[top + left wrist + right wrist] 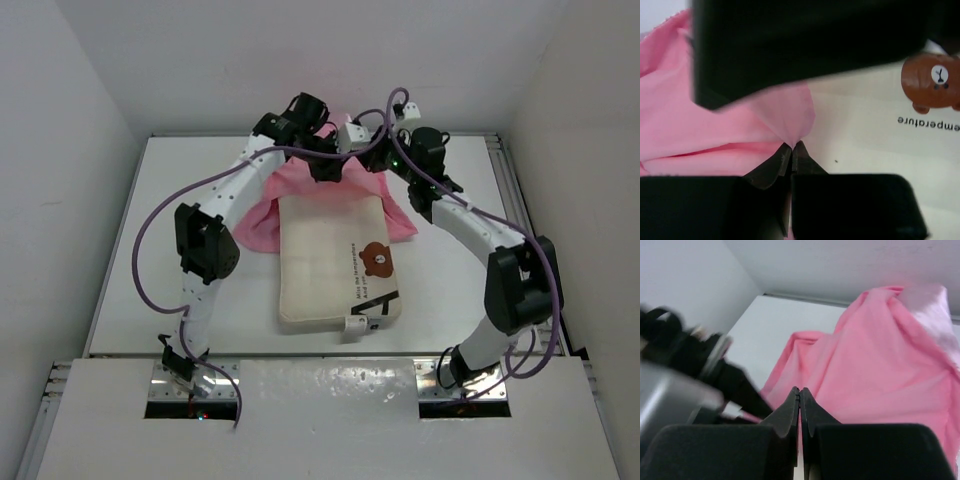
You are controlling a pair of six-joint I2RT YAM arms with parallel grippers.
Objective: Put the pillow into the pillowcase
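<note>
Both grippers work at the far end of the table (130, 300), close together over the cloth. On the left gripper (792, 146) the jaws are pressed together on a pinch of the pillowcase (700, 125), and the pink satin draws up into a small peak right at the tips. That pinch sits at the edge where the pink cloth meets the pillow (865, 150), with the bear face (932, 82) and a line of black lettering (927, 123) off to one side of it. On the right gripper (799, 390) the jaws are also closed tight, with pink cloth rising in a tall fold just behind them, though I cannot tell whether any of it is caught between them. From above, the pillow lies flat in the middle of the table. Its far end is covered by the bunched pillowcase, which spills out past both far corners. Most of the pillow is bare, and its near end, with a small white tag (360, 323), points toward the arm bases.
</note>
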